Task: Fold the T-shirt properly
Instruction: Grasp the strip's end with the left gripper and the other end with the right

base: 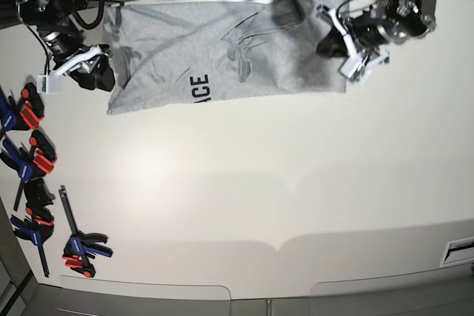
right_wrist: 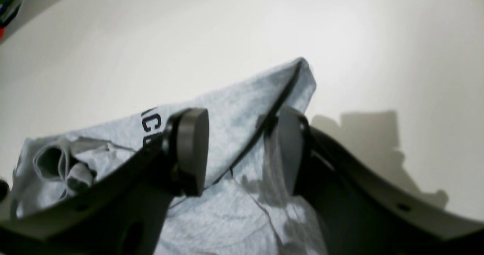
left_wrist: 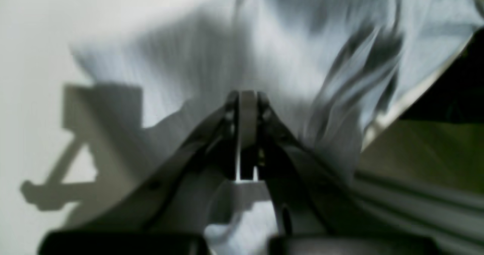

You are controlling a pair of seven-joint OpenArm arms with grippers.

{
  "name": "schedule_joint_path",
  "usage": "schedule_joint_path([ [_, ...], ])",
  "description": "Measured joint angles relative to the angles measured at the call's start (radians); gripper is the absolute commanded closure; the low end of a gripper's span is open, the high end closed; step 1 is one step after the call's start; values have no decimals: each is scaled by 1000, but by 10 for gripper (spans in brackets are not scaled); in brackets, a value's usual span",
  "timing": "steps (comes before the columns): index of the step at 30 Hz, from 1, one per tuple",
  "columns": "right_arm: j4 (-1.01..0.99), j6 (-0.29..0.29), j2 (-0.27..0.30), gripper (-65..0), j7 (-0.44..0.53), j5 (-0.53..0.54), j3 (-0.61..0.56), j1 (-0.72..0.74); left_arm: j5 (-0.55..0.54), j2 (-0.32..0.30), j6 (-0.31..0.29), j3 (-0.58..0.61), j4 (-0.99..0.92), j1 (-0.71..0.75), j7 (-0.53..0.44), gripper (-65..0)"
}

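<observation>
White table [base: 244,205] carries the T-shirt [base: 215,49], rumpled and partly folded over between both claws along the far edge. Left gripper [left_wrist: 247,111] is clamped tight, with shirt fabric bunched just ahead of it. Right gripper [right_wrist: 242,149] stands apart, jaws straddling a shirt corner.

The base view looks straight down from high above the broad white table [base: 244,205]. Each wrist view rides close behind its own jaws, well above the cloth. All three share the light heather-grey cotton T-shirt [base: 222,49] at the base frame's top.
</observation>
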Motion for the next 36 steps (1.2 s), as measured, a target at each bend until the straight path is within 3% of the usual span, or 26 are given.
schedule_joint_path([
  [7,0,0,0,-283,0,3,1,1,2,21,-1,0,0,104,1,0],
  [9,0,0,0,-283,0,4,1,1,59,46,0,10,0,97,-15,0],
  [16,0,0,1,-283,1,6,1,2,187,94,79,196,0,94,-42,0],
  [23,0,0,0,-283,0,22,1,1,186,166,79,328,4,42,-42,0],
  [30,0,0,9,-285,0,22,1,1,143,169,47,401,30,-3,-54,0],
  [36,0,19,109,-444,85,-106,-33,-77,144,151,45,398,37,-5,-54,0],
])
